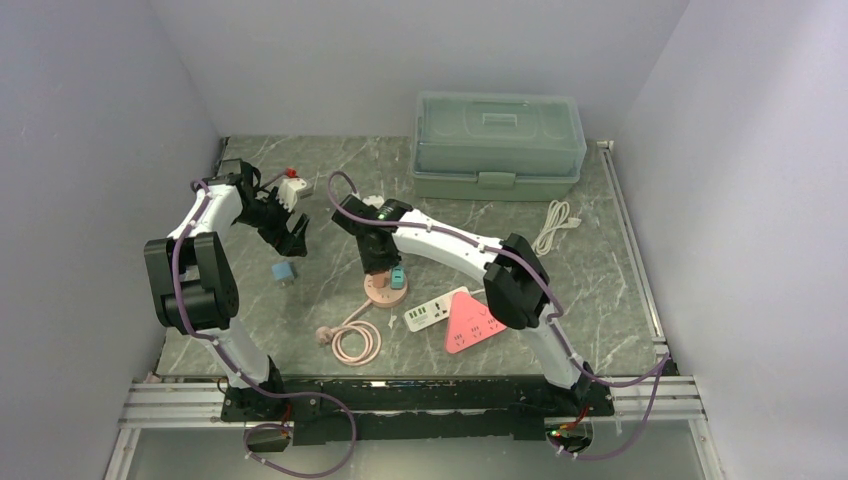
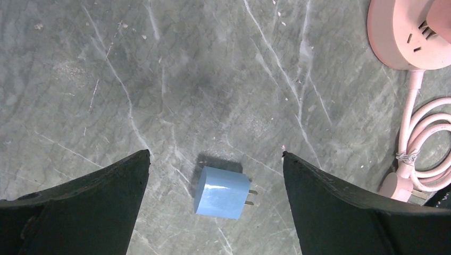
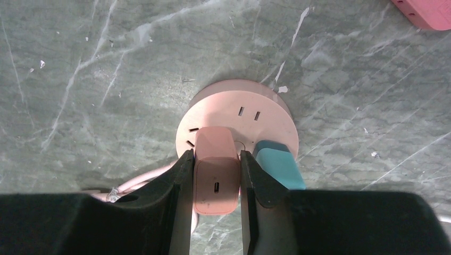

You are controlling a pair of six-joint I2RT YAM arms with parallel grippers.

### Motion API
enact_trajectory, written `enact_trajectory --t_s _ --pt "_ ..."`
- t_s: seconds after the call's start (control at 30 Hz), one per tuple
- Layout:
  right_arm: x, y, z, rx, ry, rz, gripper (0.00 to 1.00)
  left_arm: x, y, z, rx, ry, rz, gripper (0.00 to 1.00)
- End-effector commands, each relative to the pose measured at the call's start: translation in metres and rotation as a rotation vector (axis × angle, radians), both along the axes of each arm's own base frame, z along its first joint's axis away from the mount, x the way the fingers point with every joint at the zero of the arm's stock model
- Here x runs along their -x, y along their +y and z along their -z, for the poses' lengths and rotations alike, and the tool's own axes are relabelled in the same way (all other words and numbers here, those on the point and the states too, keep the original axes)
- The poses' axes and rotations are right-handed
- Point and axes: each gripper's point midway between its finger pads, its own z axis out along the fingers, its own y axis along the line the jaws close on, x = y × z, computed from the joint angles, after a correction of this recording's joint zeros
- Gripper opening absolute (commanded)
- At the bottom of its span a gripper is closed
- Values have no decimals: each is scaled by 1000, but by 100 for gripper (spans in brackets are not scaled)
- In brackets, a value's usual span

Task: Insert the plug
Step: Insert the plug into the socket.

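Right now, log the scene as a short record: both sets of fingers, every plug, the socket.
left fingers: open, above the blue plug, not touching it
blue plug: lying on the table, prongs visible
right fingers: shut on the pink plug
pink plug: upright on the round pink socket; full seating unclear
teal plug: on the same socket, beside the pink plug

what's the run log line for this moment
right gripper: shut on pink charger at round socket | left gripper: open over blue charger
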Motion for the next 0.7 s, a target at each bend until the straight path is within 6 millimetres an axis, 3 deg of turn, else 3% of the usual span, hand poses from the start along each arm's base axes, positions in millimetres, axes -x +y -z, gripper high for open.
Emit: enact_trajectory --t_s 0.0,0.4,0.67 --pt "-4 4 -1 12 -32 17 0 -1 1 -4 3 -15 8 100" --pt "0 1 7 64 -64 32 0 0 0 -5 6 -22 12 100" --pt "4 -14 19 123 -78 68 0 2 0 -5 4 -21 20 100"
